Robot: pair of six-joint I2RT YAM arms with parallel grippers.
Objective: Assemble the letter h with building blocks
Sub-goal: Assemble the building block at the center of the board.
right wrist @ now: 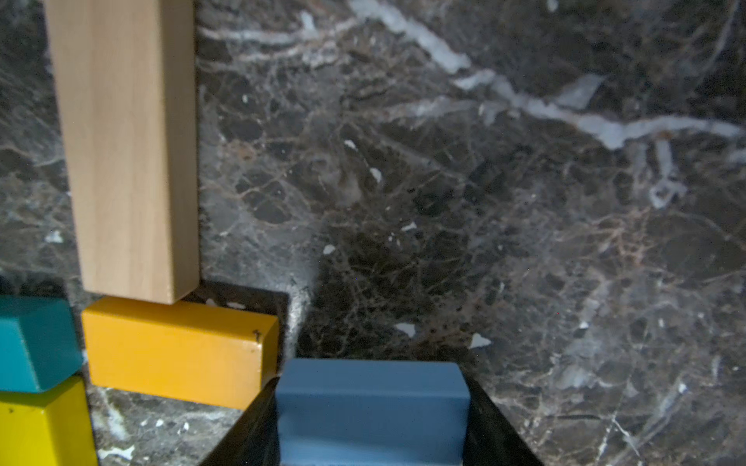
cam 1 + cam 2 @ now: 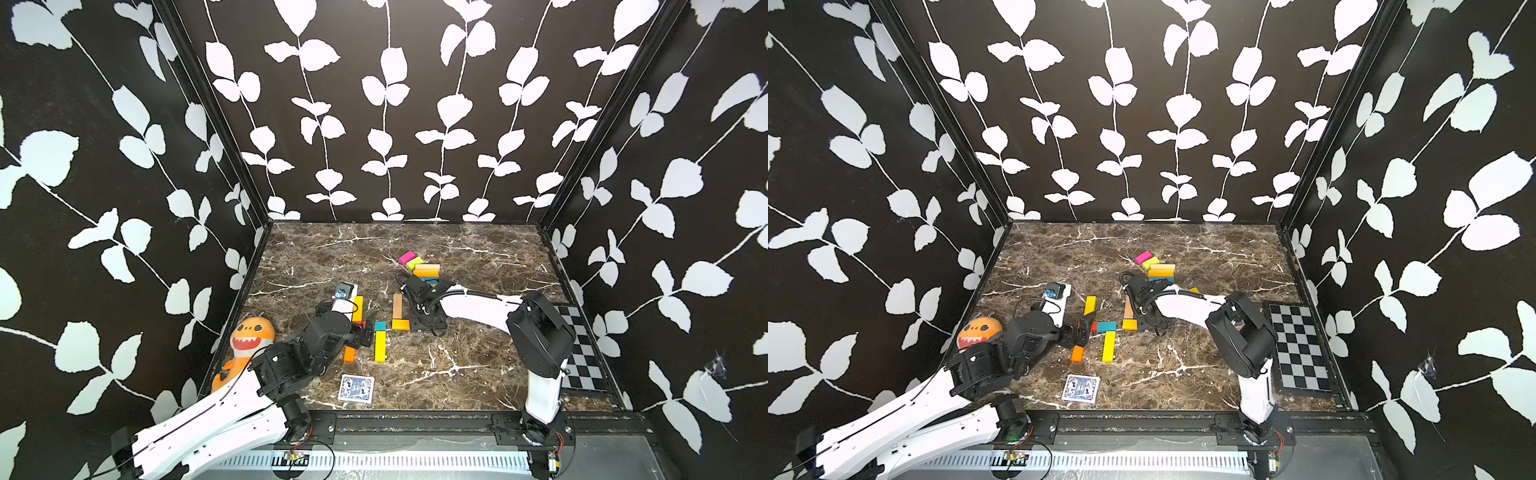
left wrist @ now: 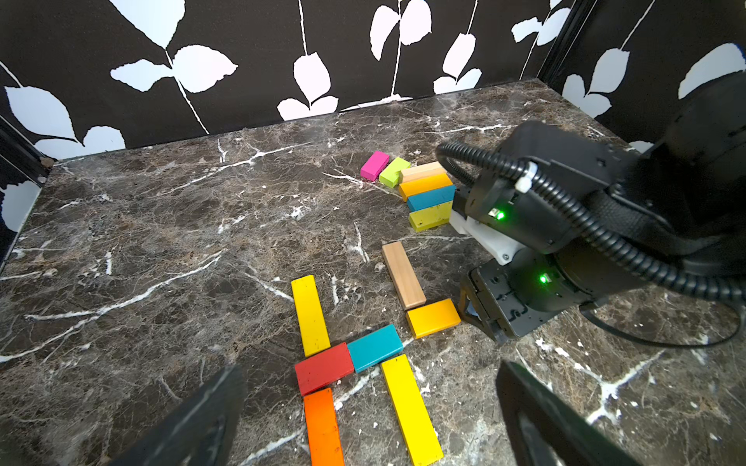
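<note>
The laid building blocks lie flat mid-table: yellow block (image 3: 309,314), red block (image 3: 324,368), teal block (image 3: 375,347), orange block (image 3: 323,427), long yellow block (image 3: 411,409), amber block (image 3: 432,318) and tan block (image 3: 403,274). My left gripper (image 3: 369,407) hangs open high above the red and orange blocks, nothing between its fingers. My right gripper (image 1: 371,403) is shut on a blue block (image 1: 371,407), low over the table beside the end of the amber block (image 1: 177,351). A pile of spare blocks (image 2: 424,268) sits behind the right arm.
A blue-patterned card deck (image 2: 356,388) lies near the front edge. An orange shark plush (image 2: 249,338) leans at the left wall. A checkerboard (image 2: 579,349) lies along the right wall. Black leaf-patterned walls enclose three sides.
</note>
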